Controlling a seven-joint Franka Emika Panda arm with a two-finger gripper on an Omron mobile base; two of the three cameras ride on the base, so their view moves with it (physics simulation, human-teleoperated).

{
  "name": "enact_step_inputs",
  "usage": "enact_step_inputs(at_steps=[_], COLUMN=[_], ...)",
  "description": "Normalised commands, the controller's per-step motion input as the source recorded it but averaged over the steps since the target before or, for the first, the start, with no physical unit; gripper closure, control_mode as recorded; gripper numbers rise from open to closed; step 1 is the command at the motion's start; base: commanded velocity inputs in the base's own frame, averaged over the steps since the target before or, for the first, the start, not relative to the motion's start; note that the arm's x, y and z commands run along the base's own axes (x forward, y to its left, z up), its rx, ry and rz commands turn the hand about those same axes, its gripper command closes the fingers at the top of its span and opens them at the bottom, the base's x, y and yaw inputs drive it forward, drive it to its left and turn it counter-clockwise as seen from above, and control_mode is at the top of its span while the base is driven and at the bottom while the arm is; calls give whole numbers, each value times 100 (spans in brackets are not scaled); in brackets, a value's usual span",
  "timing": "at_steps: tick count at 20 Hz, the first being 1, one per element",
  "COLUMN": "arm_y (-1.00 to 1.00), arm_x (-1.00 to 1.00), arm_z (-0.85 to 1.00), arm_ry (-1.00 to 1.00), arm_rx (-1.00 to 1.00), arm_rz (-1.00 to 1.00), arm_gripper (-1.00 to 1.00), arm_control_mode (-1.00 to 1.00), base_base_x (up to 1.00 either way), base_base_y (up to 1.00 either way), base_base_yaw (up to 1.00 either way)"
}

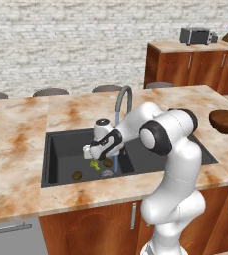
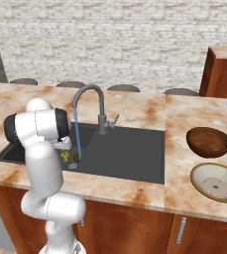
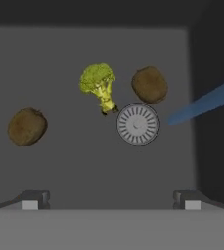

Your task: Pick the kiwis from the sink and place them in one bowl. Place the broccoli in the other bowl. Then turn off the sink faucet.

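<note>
My gripper (image 3: 111, 202) hangs open over the left basin of the dark sink (image 1: 60, 144), fingers pointing down and nothing between them. Below it lie two brown kiwis (image 3: 27, 127) (image 3: 149, 85) and the yellow-green broccoli (image 3: 99, 84), which rests between them beside the round drain (image 3: 138, 124). In the left base view the gripper (image 1: 92, 153) hovers just above the broccoli (image 1: 94, 165), with one kiwi (image 1: 76, 176) to the left and the other kiwi (image 1: 107, 163) to the right. The faucet (image 1: 124, 99) runs a thin blue stream (image 3: 206, 102). The dark wooden bowl (image 2: 209, 141) and cream bowl (image 2: 215, 182) stand on the counter to the right.
The sink's flat drainboard (image 2: 130, 149) lies to the right of the basin. The marble counter (image 1: 16, 139) surrounds the sink, with stool tops (image 1: 51, 91) behind it. A toaster (image 1: 197, 35) sits on the far wooden cabinet.
</note>
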Motion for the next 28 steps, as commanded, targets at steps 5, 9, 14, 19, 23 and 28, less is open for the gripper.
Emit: enact_step_inputs(at_steps=[5,9,14,19,23,28], arm_y=[0,1,4,8,5,1], arm_x=[6,23,32,32,20,11], arm_z=[-31,-26,-20,-19,-22,-19], arm_ry=[-1,1,0,0,0,1], arm_rx=[0,0,0,0,0,0], arm_rz=[0,0,0,0,0,0], arm_gripper=[-100,-100,-100,-100,-100,-100], arm_control_mode=[-100,-100,-100,-100,-100,-100], base_base_x=[0,0,0,0,0,0], base_base_y=[0,0,0,0,0,0], base_base_yaw=[0,0,0,0,0,0])
